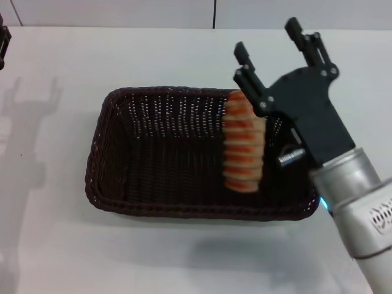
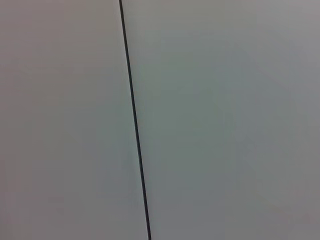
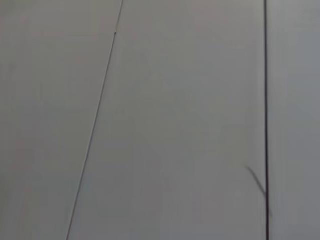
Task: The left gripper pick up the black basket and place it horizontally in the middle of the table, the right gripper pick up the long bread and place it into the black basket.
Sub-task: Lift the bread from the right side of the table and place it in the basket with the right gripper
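The black basket (image 1: 159, 153) lies lengthwise across the middle of the white table (image 1: 73, 257). The long bread (image 1: 244, 142), orange-brown with cream stripes, shows over the right part of the basket, its length running from far to near. Whether it rests on the basket floor I cannot tell. My right gripper (image 1: 267, 38) hangs above the basket's right end, open, with nothing between its fingertips; the bread's far end is close under its left finger. Only a small black piece of the left gripper (image 1: 3, 43) shows at the far left edge.
Both wrist views show only plain grey panels crossed by thin dark seams (image 2: 134, 120). A wall of pale panels (image 1: 214, 12) runs behind the table. The left arm casts a shadow (image 1: 24, 122) on the table left of the basket.
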